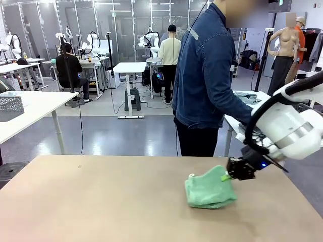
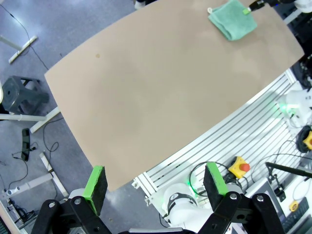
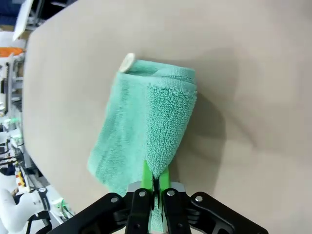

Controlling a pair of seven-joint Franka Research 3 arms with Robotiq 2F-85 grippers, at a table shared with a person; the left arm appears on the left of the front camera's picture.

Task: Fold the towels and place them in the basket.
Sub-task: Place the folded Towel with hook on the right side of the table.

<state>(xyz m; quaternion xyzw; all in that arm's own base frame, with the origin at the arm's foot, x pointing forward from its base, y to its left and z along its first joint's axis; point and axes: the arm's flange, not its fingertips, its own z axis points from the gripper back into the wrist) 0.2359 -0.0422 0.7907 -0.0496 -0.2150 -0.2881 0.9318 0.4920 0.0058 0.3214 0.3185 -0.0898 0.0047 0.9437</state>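
Observation:
A mint green towel [image 1: 209, 189] lies folded on the right part of the brown table [image 1: 101, 201], its corner loop at the left end. My right gripper [image 1: 228, 176] is shut on the towel's upper right edge, lifting that corner a little. In the right wrist view the green pads [image 3: 155, 178] pinch the towel [image 3: 146, 122] at its near edge, and the loop [image 3: 127, 62] points away. My left gripper [image 2: 156, 187] is open and high above the table's near edge; the towel [image 2: 233, 18] lies far off at the top of its view. A basket [image 1: 10, 107] stands on a side table at the left.
A person in a denim jacket [image 1: 204, 75] stands at the far edge, turned to a side table [image 1: 252, 98] holding a greyish cloth. The robot's aluminium base rail [image 2: 234, 131] runs along the near edge.

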